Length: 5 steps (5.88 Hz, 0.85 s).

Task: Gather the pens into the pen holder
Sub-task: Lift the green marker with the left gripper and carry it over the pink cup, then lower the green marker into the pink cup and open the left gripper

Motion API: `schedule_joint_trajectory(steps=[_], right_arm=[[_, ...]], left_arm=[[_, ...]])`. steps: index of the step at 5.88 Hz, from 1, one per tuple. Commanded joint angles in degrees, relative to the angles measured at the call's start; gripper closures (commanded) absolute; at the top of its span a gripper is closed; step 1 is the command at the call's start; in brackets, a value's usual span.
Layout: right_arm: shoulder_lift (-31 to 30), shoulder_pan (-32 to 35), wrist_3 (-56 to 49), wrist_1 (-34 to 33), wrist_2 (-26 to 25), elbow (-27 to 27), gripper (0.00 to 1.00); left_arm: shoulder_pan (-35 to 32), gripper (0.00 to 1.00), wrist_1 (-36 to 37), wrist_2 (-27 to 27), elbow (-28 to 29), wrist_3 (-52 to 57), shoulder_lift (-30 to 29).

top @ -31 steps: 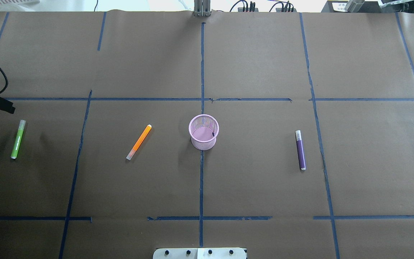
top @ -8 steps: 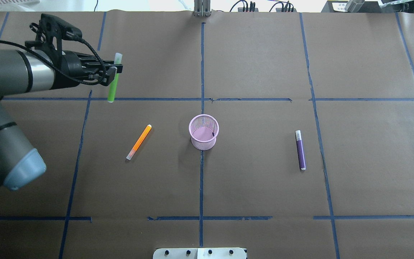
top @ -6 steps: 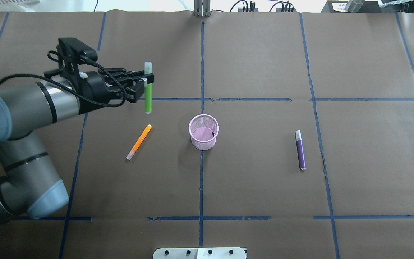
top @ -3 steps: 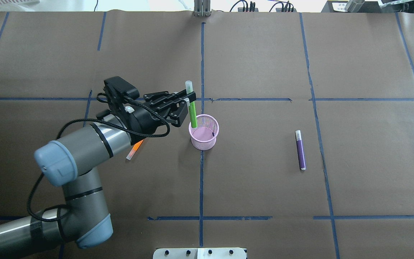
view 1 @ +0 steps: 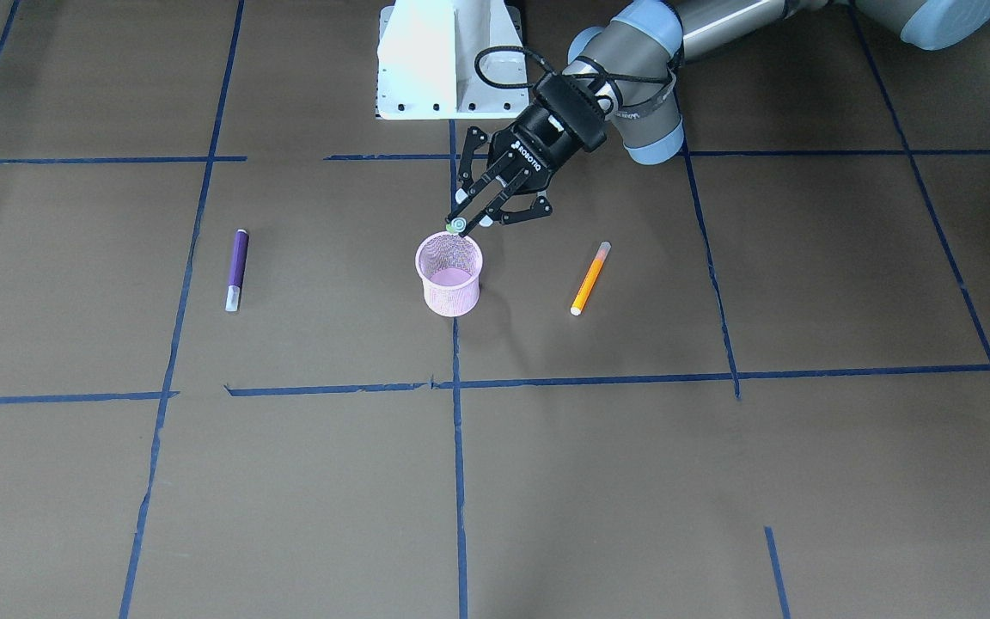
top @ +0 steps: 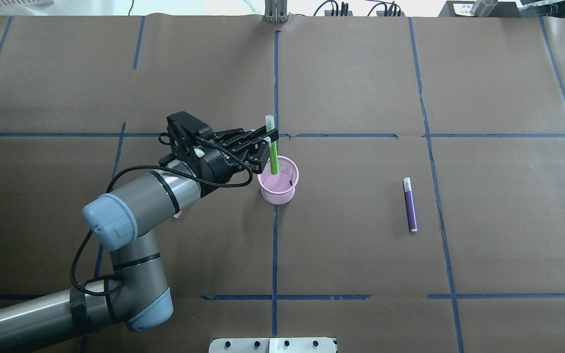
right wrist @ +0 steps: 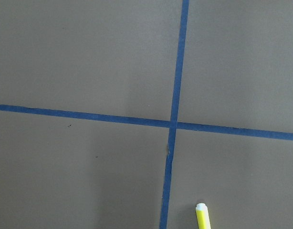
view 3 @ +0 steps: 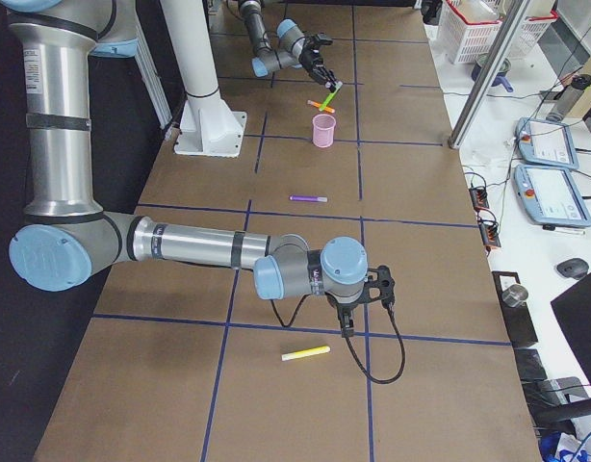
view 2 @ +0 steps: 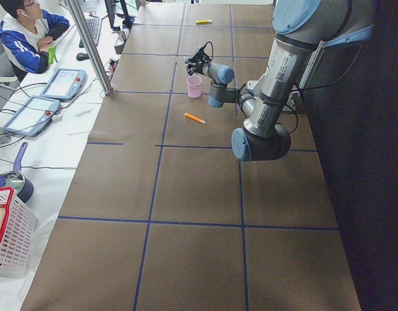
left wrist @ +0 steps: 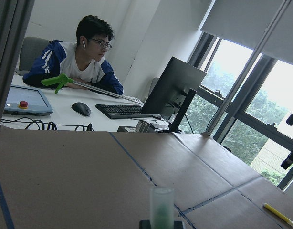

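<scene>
Closest in the right side view: yellow pen (view 3: 306,354) on the counter (view 3: 276,414), right fingers (view 3: 346,322) just beyond it, open or closed impossible to tell; in the right wrist view, only counter and that pen's tip. Farther on, purple pen (top: 410,206) flat, well apart from the pen holder (top: 278,195). Left fingers (top: 265,135) clamped on the green pen (top: 274,159), slanted above the holder's mouth. Orange pen (view 1: 589,277) plain from the front, almost hidden under the left arm (top: 165,196) overhead.
</scene>
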Motion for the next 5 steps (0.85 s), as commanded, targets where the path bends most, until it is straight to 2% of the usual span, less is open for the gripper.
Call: schedule_joint_trajectory(steps=[1, 3, 5], right_arm=[[0.0, -0.1, 0.0, -0.1, 0.0, -0.1, 0.00], [0.0, -0.1, -0.2, -0.1, -0.2, -0.6, 0.00], [-0.2, 0.0, -0.2, -0.1, -0.3, -0.6, 0.00]], left_arm=[[-1.1, 1.00, 0.0, 0.6, 4.6, 0.2, -2.6], [-0.8, 1.00, 0.0, 0.1, 7.2, 0.0, -3.5], [1.5, 1.00, 0.0, 0.4, 7.5, 0.1, -3.4]])
